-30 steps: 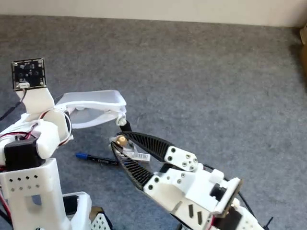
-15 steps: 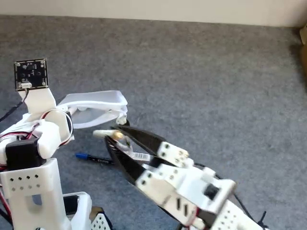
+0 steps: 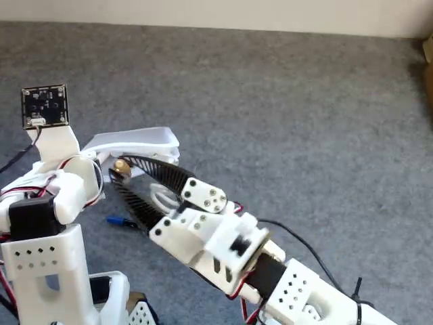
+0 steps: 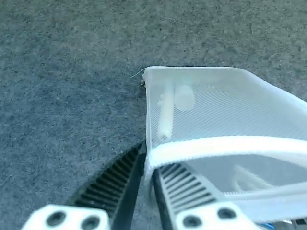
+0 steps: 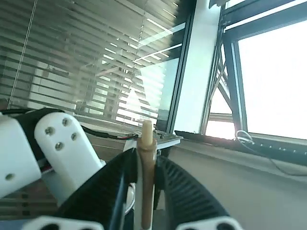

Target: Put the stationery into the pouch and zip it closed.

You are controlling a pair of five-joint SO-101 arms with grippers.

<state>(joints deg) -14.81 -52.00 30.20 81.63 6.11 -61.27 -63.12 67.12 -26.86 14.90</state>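
- The right claw (image 3: 120,170) is clamped on a tan stick (image 5: 145,167) that looks like a pencil. In the right wrist view the stick stands upright between the two black ribbed fingers (image 5: 178,191), with its pale tip poking out past them.
- In the high view, the stick's rounded end sits at the claw's tip, just beside the pouch (image 3: 139,141) and close to the left arm's white body.
- The left claw (image 4: 147,165) is pinched shut on the pouch's white-banded rim at one corner and holds it up off the table (image 3: 304,115).
- The pouch is white see-through mesh, and its mouth gapes open below the band.
- Through the mesh, a white rod-shaped item (image 4: 166,115) and a pale round item (image 4: 184,98) show inside, lying near the far corner.
- A blue pen (image 3: 120,221) lies on the grey carpet-like table in front of the pouch. Only its capped end shows, as the rest is covered by the right arm.
- Behind the raised right claw, its wrist view takes in slatted blinds (image 5: 86,57) and a bright window (image 5: 273,72).
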